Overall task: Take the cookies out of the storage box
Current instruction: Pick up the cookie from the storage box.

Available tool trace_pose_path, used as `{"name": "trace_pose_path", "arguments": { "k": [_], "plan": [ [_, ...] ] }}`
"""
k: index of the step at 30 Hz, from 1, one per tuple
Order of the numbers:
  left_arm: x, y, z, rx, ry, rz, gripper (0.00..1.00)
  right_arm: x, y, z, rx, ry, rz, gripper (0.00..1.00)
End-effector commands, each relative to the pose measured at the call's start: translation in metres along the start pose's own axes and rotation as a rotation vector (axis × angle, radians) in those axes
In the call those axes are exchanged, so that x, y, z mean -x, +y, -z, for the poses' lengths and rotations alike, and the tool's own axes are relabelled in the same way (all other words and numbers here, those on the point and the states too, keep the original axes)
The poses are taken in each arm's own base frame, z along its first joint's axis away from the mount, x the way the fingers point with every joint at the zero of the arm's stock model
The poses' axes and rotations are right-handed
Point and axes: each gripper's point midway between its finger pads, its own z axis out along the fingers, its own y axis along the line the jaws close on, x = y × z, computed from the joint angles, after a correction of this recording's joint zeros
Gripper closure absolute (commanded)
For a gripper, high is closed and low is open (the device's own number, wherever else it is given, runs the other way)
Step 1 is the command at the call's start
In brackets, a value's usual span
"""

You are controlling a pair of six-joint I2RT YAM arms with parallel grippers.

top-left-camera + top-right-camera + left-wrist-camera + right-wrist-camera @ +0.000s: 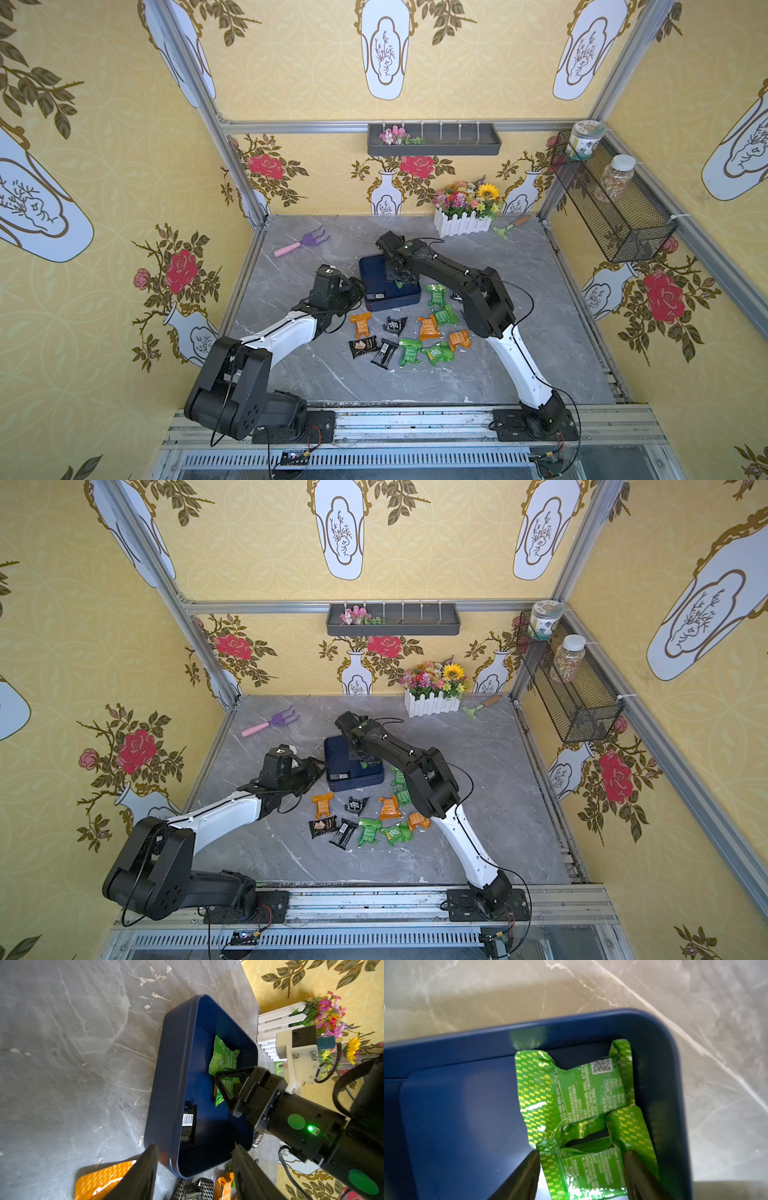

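From the right wrist: two crinkly green sealed cookie packets (pixel 577 1093) lying flat in a rounded corner of the shallow navy blue storage box (pixel 456 1049). Right gripper (pixel 581 1153) poised over the nearer one, fingers (pixel 527 1178) apart on either side, not visibly pinching; nothing lifted. From the left wrist: same green pair on the box's right side, plus a black sealed packet with a barcode (pixel 188 1124) propped in the near left corner. Left gripper (pixel 195 1147) spread wide and empty, just outside that corner. In both top views: looks mostly done, with about eleven green, orange and black packets (pixel 429 327) strewn on the table near and right of the box, apart from it; leaves three to take out, by this count. Underneath, a smooth grey marble-patterned tabletop (pixel 552 311). Around it, yellow wallpaper with vases and roses (pixel 291 83); on the far wall, a long grey tray (pixel 457 147) with pink flowers (pixel 394 135); on the right wall, a black wire basket (pixel 623 224) holding two pale-lidded jars (pixel 584 139); at the table's far edge, a white picket planter of artificial flowers (pixel 461 226), a purple and pink toy rake (pixel 301 244) and a small green hand tool (pixel 509 227).
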Motion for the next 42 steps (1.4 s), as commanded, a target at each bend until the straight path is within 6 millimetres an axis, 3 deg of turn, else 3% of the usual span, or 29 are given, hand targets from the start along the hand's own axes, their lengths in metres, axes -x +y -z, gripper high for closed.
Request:
{"name": "trace_pose_path", "arguments": {
  "k": [1, 10, 15, 20, 27, 32, 38, 42],
  "plan": [
    [-0.001, 0.001, 0.000, 0.004, 0.003, -0.011, 0.38, -0.017, 0.001, -0.004, 0.040, 0.073, 0.084, 0.33],
    [0.001, -0.001, 0.002, 0.006, -0.003, -0.016, 0.38, -0.044, 0.040, -0.006, 0.220, 0.175, 0.119, 0.39],
    [0.002, -0.001, 0.003, 0.008, -0.004, -0.017, 0.38, -0.050, 0.036, -0.010, 0.202, 0.198, 0.123, 0.50],
    [0.003, -0.002, 0.004, 0.005, -0.011, -0.018, 0.38, -0.043, 0.034, 0.001, 0.198, 0.174, 0.127, 0.58],
    [0.005, -0.003, 0.007, 0.008, -0.023, -0.019, 0.38, -0.026, 0.040, 0.031, 0.228, 0.123, 0.125, 0.65],
    [0.007, -0.003, 0.010, 0.009, -0.037, -0.017, 0.38, -0.009, 0.045, 0.068, 0.275, 0.052, 0.119, 0.65],
    [0.007, -0.003, 0.010, 0.007, -0.036, -0.008, 0.35, -0.006, 0.045, 0.097, 0.325, 0.017, 0.105, 0.66],
    [0.007, -0.004, 0.009, 0.003, -0.031, -0.008, 0.35, 0.001, 0.014, 0.111, 0.279, -0.032, 0.048, 0.66]
  ]
}}
